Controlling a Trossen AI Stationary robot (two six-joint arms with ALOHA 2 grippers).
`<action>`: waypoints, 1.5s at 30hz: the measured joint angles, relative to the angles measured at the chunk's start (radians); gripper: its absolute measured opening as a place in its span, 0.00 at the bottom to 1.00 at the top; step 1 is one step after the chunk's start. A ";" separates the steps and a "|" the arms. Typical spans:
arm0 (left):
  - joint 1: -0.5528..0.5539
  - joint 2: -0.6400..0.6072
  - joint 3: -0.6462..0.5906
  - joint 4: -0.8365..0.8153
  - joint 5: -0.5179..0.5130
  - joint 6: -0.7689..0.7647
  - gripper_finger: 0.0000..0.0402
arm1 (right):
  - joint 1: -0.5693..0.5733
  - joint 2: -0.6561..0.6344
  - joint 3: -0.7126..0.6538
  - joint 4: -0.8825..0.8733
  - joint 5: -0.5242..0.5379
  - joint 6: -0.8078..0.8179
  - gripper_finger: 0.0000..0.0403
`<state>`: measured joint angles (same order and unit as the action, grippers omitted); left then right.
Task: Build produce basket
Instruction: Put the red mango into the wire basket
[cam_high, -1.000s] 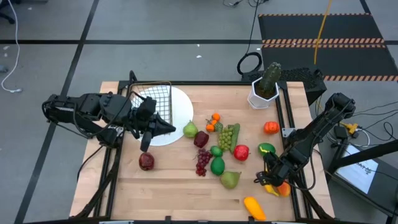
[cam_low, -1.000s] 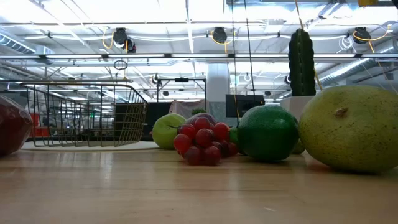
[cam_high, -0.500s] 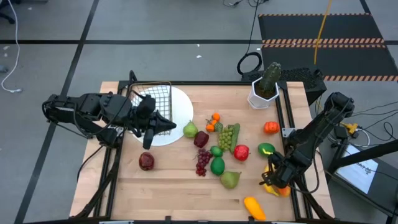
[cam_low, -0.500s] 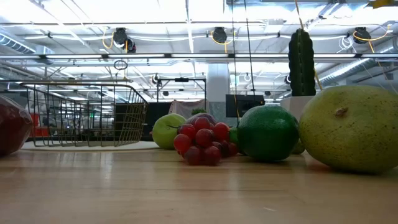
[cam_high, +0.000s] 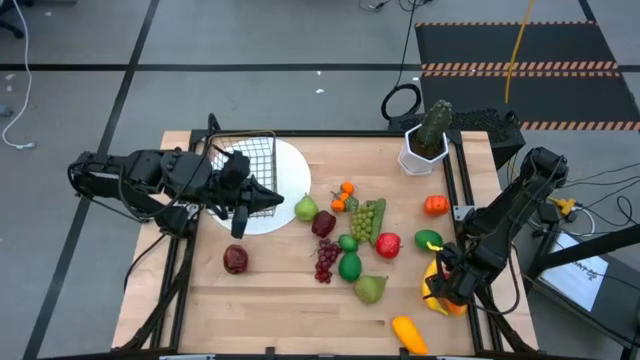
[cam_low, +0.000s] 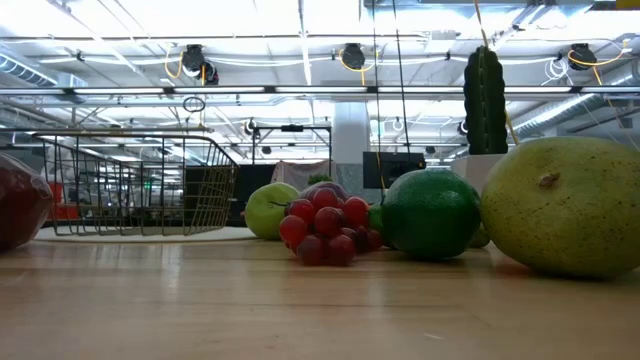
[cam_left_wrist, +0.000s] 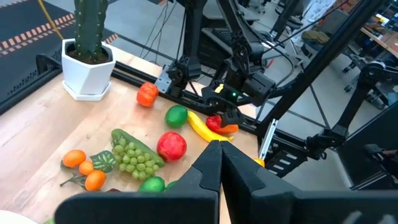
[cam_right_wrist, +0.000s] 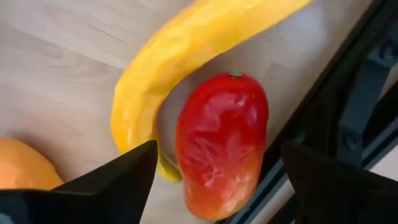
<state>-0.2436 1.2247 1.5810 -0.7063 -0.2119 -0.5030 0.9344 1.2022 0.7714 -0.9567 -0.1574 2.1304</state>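
Observation:
The wire basket stands on a round white plate at the far left. The produce lies loose on the table: red grapes, a lime, a pear, a red apple and green grapes. A yellow banana and a red fruit lie by the right rail. My right gripper hangs open above them, pointing down, with one finger on either side of the red fruit. My left gripper hovers shut beside the basket, holding nothing.
A white pot with a cactus stands at the far right corner. An orange-red fruit and a lime lie near the right rail, and a yellow fruit near the front edge. A dark red apple lies front left.
My right gripper has shifted a little toward the table's right edge and tipped more steeply down over the banana and the red fruit. The produce and the basket have stayed where they were.

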 joint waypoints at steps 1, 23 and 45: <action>0.000 0.000 0.000 0.000 0.000 0.000 0.01 | 0.000 0.000 -0.010 0.014 0.000 0.000 0.84; 0.000 0.000 0.000 0.000 -0.008 0.026 0.01 | -0.001 -0.009 -0.181 0.331 -0.029 0.027 0.64; 0.039 0.000 0.000 -0.001 -0.008 0.037 0.01 | -0.108 -0.212 0.005 0.582 0.802 -0.067 0.66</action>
<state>-0.2049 1.2251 1.5810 -0.7072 -0.2201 -0.4660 0.8261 0.9905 0.7766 -0.3744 0.6448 2.0634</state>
